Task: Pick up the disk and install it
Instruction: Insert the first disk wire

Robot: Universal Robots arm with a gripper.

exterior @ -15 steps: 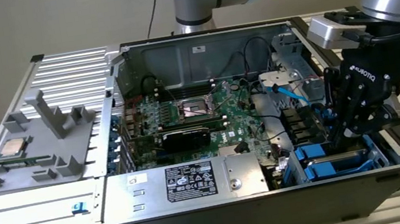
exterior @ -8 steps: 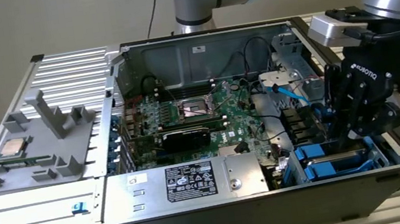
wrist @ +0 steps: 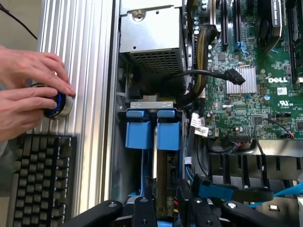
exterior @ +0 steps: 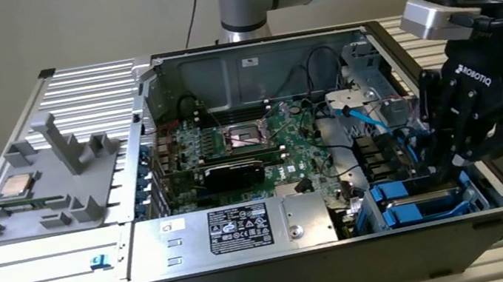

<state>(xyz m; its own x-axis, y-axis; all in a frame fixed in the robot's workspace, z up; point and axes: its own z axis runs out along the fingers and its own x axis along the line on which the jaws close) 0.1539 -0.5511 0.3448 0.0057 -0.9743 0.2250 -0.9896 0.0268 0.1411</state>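
Straddling the seated disk (wrist: 167, 175), the gripper (wrist: 169, 205) stands parted; the wrist view adds hands (wrist: 28, 71) on a knob (wrist: 59, 103).

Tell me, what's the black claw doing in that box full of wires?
That is a robot arm with its black claw down inside an open computer case. One picture comes from a camera off the arm, the other from a camera on its wrist. Inside are a green motherboard and blue disk carriers, where the claw is; whether it grips one, I cannot tell. Beside the case a processor chip lies on a grey tray. A person's hands touch a knob by a keyboard.
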